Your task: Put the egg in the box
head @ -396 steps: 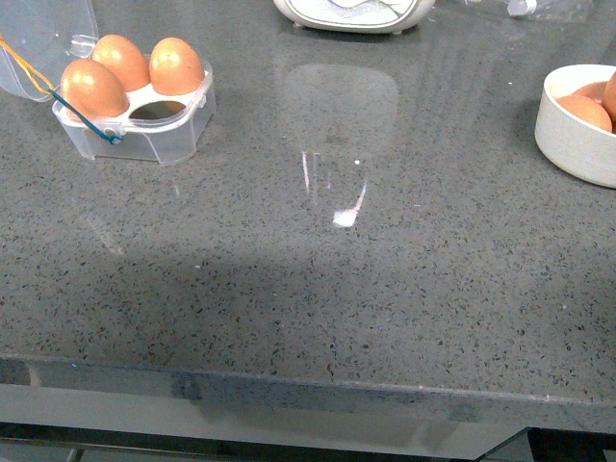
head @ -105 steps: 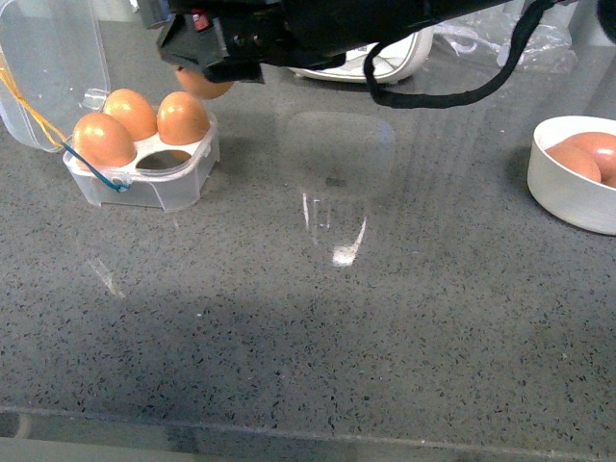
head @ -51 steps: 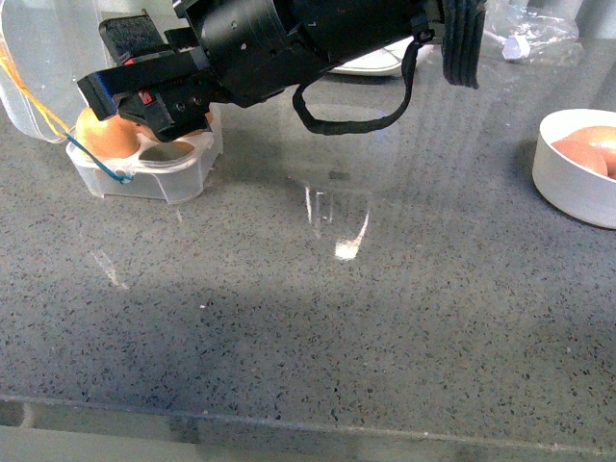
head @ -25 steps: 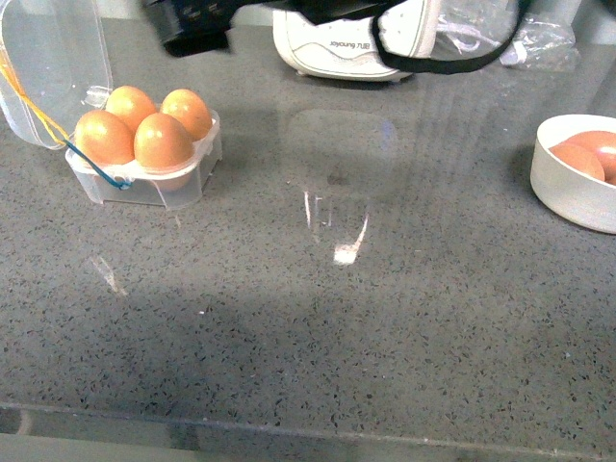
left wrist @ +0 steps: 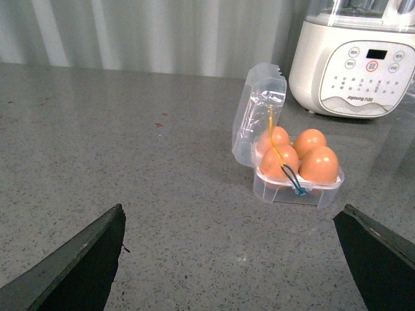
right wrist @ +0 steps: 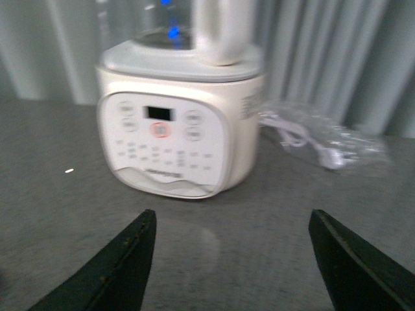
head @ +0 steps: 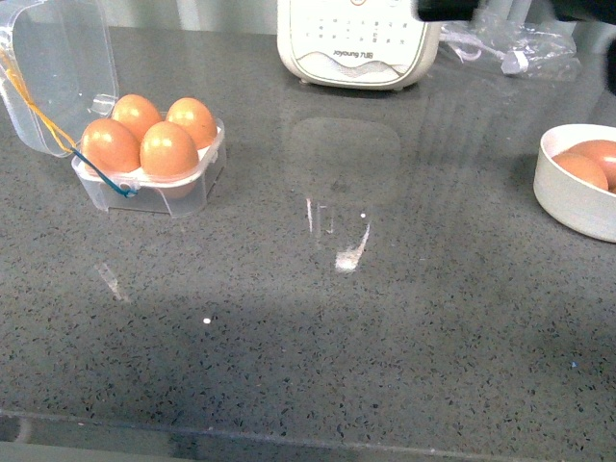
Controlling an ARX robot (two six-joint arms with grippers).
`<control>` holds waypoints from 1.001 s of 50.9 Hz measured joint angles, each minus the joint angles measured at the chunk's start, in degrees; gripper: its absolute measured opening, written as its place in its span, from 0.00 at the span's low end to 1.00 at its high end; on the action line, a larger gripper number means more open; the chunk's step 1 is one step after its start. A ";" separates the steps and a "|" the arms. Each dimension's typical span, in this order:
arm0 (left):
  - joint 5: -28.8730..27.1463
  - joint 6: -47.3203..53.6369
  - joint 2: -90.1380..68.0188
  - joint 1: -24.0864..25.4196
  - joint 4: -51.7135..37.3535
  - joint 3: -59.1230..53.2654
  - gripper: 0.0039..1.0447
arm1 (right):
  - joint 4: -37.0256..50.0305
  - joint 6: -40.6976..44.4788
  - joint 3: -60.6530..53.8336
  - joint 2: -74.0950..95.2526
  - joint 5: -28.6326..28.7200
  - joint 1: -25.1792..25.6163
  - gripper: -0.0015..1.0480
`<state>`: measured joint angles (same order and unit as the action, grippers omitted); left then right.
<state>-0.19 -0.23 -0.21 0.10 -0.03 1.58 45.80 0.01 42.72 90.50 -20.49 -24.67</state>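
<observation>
The box (head: 192,189) is a clear four-cup case at the left of the counter, its lid (head: 58,77) standing open at its left side. All of its cups hold brown eggs; the egg (head: 168,149) sits in the near right cup. The left wrist view shows the same box (left wrist: 285,193) and egg (left wrist: 319,165) ahead of my left gripper (left wrist: 232,208), which is open, empty and well short of it. My right gripper (right wrist: 232,217) is open and empty over bare counter, facing a white appliance. In the front view only a dark piece of the right arm (head: 452,8) shows at the top edge.
A white kitchen appliance (head: 356,43) stands at the back of the grey counter. Beside it lies a clear bag with a cable (head: 500,43). A cream-white bowl (head: 577,202) at the right edge holds more brown eggs (head: 577,168).
The right arm has let go of the egg in the near right cup, then lifted away from the box and almost out of the front view.
</observation>
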 joint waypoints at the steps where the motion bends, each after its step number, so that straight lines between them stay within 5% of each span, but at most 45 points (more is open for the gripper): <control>1: 0.07 -0.02 0.00 0.00 0.00 0.00 0.94 | 0.81 0.00 -0.98 -0.57 -0.13 0.35 0.66; 18: 0.13 -0.02 0.02 0.00 0.00 0.00 0.94 | 6.75 0.04 -24.13 -18.34 7.91 10.82 0.03; 51: 0.15 0.00 0.02 0.00 0.00 0.00 0.94 | 0.35 0.17 -40.33 -41.92 20.06 22.82 0.03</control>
<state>-0.03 -0.23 -0.19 0.10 -0.03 1.58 46.15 0.19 2.39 48.58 -0.43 -1.85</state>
